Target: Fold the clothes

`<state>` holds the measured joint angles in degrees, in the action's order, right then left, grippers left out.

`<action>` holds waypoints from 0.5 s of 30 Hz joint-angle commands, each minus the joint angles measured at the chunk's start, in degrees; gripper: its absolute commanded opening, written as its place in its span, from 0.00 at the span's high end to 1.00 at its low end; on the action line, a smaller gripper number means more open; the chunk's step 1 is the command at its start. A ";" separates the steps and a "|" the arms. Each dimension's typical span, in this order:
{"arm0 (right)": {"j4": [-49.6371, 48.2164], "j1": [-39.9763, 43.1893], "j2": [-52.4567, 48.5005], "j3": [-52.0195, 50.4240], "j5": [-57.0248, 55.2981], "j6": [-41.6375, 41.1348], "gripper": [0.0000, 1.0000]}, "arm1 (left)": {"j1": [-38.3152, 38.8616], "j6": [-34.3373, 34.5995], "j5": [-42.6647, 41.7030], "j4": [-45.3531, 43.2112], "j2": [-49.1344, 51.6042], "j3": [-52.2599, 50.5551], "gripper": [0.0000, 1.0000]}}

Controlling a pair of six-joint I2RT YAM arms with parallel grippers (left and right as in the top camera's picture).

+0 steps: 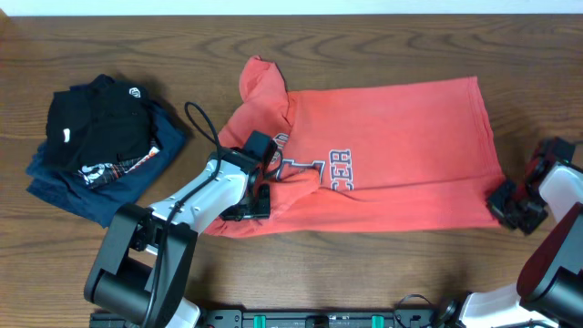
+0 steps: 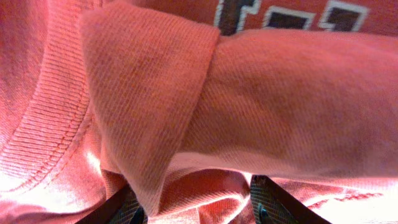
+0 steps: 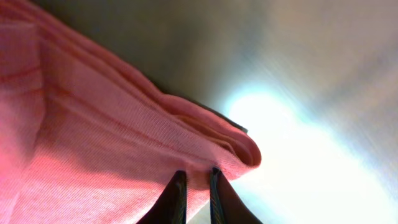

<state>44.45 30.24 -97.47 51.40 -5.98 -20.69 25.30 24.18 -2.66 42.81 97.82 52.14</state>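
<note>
The overhead view gives the whole layout. The T-shirt (image 1: 392,137) lies in the middle of the table (image 1: 364,36), spread wide to the right and crumpled at its left part, where the collar and one sleeve stand up. The block letters (image 1: 339,169) are partly covered by a fold. Far to the left, well apart from it, a black garment (image 1: 96,123) lies folded on a navy garment (image 1: 68,187).

The wrist views show what the overhead cannot. In the left wrist view the T-shirt (image 2: 298,106) fills the frame. A thick fold of it comes down between the two fingers (image 2: 115,211), which stand about half wide with the cloth filling the gap, but the left gripper (image 1: 260,182) has not yet closed on the shirt. In the right wrist view the fingers (image 3: 179,196) are narrow, almost together, at a layered corner of the T-shirt (image 3: 93,124), and red cloth shows in the thin slit. The right gripper (image 1: 510,205) pinches this corner, low over the table (image 3: 280,50).

The left arm goes from its base at the lower left diagonally up and to the right, and its wrist is over the shirt's left part. The right arm comes in from the lower right, bent, with its gripper pointing left at the shirt's lower right corner.
</note>
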 commanded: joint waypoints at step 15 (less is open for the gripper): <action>0.20 0.76 21.73 -1.25 9.73 3.69 0.69 | 0.57 1.05 12.57 3.34 -24.85 0.70 0.27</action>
<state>45.91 31.64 -78.39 49.28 -4.95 -21.82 28.23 25.67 4.16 47.83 77.49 49.89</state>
